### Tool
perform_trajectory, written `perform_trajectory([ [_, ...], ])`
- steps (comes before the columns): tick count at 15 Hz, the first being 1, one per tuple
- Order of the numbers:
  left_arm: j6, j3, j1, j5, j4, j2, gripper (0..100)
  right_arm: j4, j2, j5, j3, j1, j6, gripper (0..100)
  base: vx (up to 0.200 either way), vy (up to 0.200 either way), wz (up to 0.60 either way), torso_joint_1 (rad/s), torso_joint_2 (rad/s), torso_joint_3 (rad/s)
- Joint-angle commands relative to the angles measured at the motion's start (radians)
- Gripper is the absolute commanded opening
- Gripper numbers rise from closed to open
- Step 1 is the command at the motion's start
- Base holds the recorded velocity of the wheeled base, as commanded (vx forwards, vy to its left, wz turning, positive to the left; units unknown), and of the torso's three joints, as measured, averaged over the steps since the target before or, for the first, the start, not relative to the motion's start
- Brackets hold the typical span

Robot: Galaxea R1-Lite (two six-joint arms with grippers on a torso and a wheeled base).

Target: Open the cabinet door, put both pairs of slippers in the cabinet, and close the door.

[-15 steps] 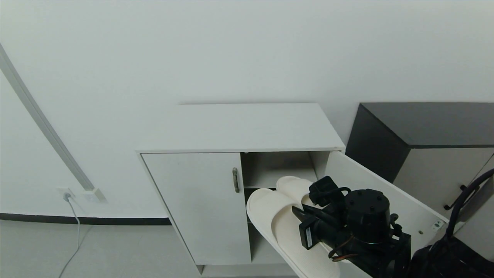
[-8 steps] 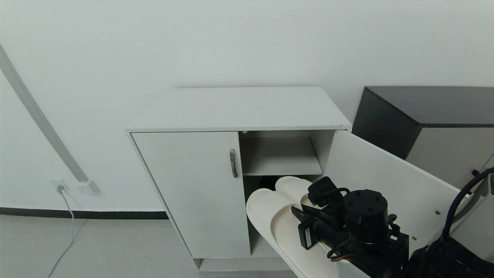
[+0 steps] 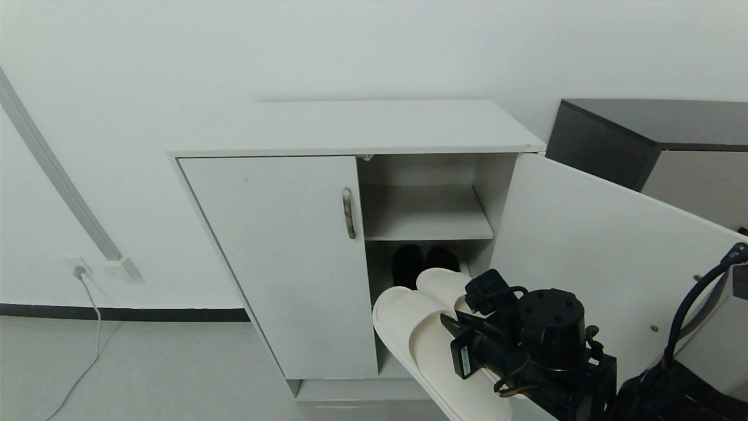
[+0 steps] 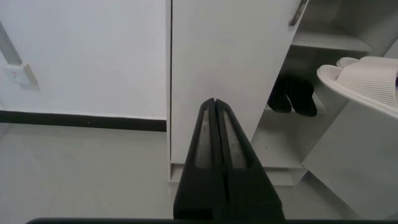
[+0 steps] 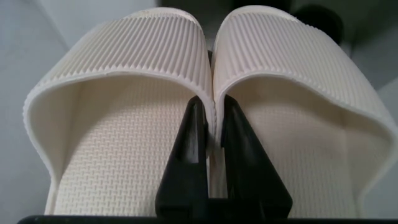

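A white two-door cabinet [image 3: 374, 126] stands against the wall, its right door [image 3: 596, 234] swung open and its left door [image 3: 274, 257] shut. A pair of black slippers [image 3: 423, 263] sits on the shelf below the upper one, also seen as black slippers [image 4: 292, 99]. My right gripper [image 5: 211, 134] is shut on the inner edges of a pair of cream slippers [image 5: 211, 81], held side by side just in front of the open compartment; the cream slippers [image 3: 426, 333] point toward it. My left gripper [image 4: 215, 124] is shut and holds nothing, low in front of the left door.
A dark cabinet [image 3: 648, 143] stands to the right, behind the open door. A wall socket with a cable [image 3: 79, 272] and a slanted cable duct [image 3: 52, 169] are on the wall to the left. Bare grey floor [image 3: 146, 374] lies before the cabinet.
The whole head picture has shifted: the cabinet now sits higher and larger, and its lower shelf with the black slippers has come into sight. The right gripper still holds the cream slippers the same way.
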Motion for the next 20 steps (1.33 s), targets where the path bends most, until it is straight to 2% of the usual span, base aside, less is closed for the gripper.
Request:
perform_trajectory([
  [1, 0.0, 0.0, 0.0, 0.001, -0.001, 0.001, 0, -0.001, 0.003, 0.0, 0.0, 0.0, 0.0, 0, 0.0, 0.0, 0.0, -0.129, 0.47, 0.344],
  [11, 0.0, 0.0, 0.0, -0.001, -0.001, 0.001, 0, -0.014, 0.008, 0.002, 0.009, 0.0, -0.006, 0, 0.0, 0.0, 0.0, -0.061, 0.43, 0.361],
  [17, 0.0, 0.0, 0.0, 0.001, -0.001, 0.001, 0, -0.044, 0.034, 0.0, 0.009, 0.0, -0.043, 0, 0.0, 0.0, 0.0, 0.0, 0.04, 0.038],
  [19, 0.003, 0.0, 0.0, 0.001, -0.001, 0.0, 0, -0.133, 0.075, -0.011, -0.02, 0.011, -0.078, 0, 0.0, 0.0, 0.0, 0.0, 0.0, 0.0],
  [20, 0.003, 0.0, 0.0, 0.002, -0.001, 0.0, 0, -0.122, 0.078, -0.04, -0.049, 0.026, -0.092, 0, 0.0, 0.0, 0.0, 0.0, 0.0, 0.0],
])
